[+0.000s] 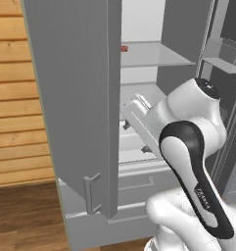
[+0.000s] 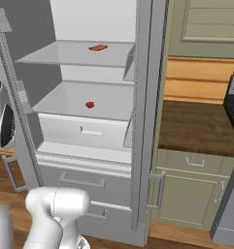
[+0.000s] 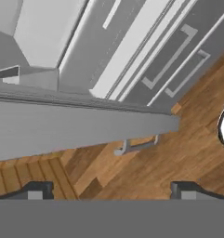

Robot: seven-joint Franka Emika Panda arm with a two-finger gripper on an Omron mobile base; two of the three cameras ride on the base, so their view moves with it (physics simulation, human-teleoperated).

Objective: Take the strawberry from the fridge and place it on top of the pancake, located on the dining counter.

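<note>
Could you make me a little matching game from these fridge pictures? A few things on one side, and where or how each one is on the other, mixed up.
Things:
1. strawberry
2. flat pinkish-red lump
3. fridge doors
4. gripper

Places or states:
A. on the upper clear shelf
B. swung open
C. on the lower shelf, above the white drawer
D. jaws spread wide, nothing between them

Pairs: 1-C, 2-A, 3-B, 4-D
</note>
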